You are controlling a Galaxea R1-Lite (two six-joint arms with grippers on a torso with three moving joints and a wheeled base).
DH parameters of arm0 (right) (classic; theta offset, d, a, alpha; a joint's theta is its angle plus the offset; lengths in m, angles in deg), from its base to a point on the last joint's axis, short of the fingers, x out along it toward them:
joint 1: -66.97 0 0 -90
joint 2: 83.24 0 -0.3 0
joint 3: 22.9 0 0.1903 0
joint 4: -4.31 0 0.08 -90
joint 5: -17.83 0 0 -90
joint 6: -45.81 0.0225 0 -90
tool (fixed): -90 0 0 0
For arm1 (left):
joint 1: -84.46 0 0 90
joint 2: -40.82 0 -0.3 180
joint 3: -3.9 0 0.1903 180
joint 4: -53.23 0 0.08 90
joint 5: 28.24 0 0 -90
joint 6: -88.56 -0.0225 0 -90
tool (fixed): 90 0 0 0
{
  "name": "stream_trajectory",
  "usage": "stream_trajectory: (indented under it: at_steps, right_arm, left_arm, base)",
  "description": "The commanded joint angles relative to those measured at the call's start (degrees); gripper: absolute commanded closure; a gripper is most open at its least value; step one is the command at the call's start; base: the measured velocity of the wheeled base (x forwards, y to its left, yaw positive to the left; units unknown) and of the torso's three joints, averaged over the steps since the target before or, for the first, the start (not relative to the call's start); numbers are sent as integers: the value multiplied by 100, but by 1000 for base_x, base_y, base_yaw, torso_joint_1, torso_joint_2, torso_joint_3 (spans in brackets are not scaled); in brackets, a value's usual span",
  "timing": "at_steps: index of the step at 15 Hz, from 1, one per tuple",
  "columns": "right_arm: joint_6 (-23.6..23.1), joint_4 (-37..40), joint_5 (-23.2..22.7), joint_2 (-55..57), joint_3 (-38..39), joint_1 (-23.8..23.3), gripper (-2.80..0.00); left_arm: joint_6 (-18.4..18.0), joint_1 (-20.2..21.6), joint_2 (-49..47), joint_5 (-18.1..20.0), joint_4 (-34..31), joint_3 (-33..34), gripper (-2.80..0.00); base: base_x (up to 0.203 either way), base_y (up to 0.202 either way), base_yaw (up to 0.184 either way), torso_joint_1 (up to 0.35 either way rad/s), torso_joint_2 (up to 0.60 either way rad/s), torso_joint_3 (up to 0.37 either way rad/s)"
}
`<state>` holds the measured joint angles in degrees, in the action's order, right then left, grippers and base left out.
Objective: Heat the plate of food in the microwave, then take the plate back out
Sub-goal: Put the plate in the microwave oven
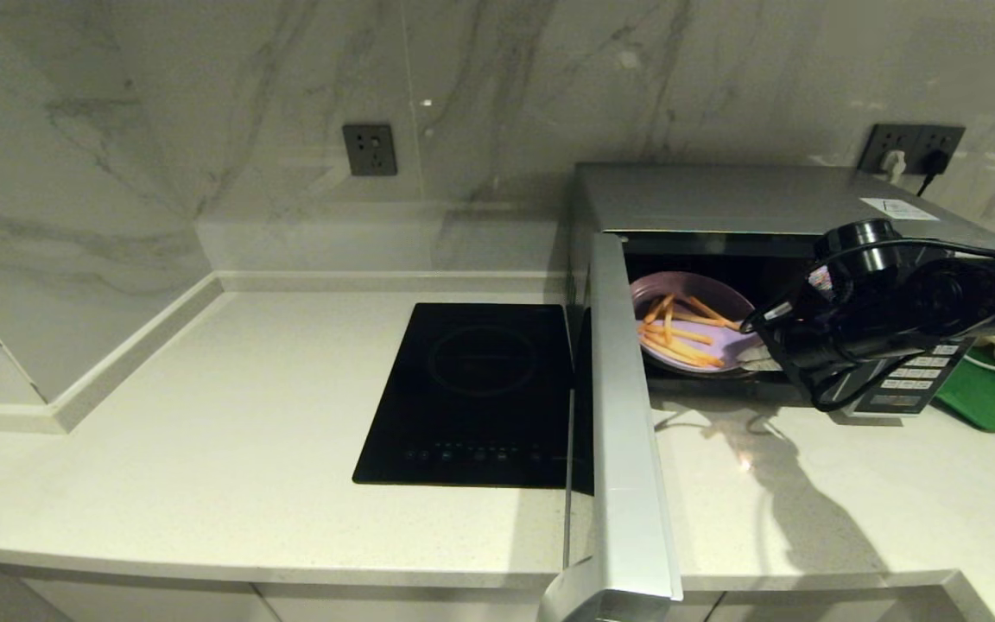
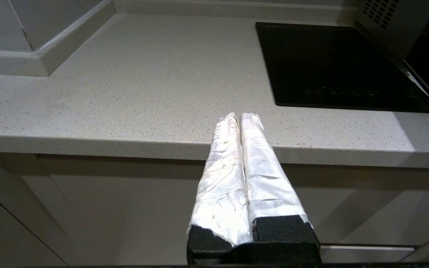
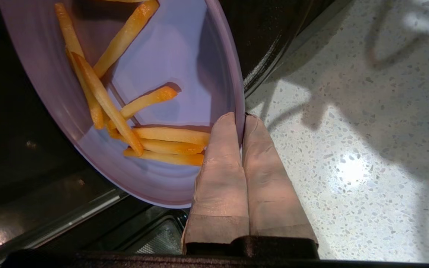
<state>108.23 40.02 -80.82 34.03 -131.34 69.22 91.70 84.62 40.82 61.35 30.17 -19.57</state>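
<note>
The microwave [image 1: 774,285] stood at the 3 o'clock side of the table [image 1: 230,432], its door [image 1: 623,415] swung wide open toward 6 o'clock. The plate of food [image 1: 689,321] sat tilted at the mouth of the cavity, the fries [image 3: 136,123] lying loose toward its lower side. The right pincer [image 1: 757,358] was clenched on the plate's near rim at about 4 o'clock of the plate, one finger over the lip and one under it, as the right wrist view showed. Whether the plate was going in or coming out could not be told from this alone; either way, the step in hand was carrying the plate through the door opening.

The next move called for levelling the plate so the fries would not slide off, and for keeping it clear of the door edge and the cavity floor. The left pincer [image 2: 240,119] hung parked off the table's front edge, fingers pressed together on nothing, near the induction hob [image 1: 472,393].
</note>
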Motion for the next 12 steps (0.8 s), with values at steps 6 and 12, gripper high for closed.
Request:
stream_trajectory:
  at_steps: [6,12]
  right_arm:
    - [197,13,362,287,-271,3,0]
    - [334,10,562,340,-331,77,0]
  left_arm:
    - [3,2,0,-2,5,1,0]
    - [3,2,0,-2,5,1,0]
  base:
    - [0,0,0,0,0,0]
    - [0,0,0,0,0,0]
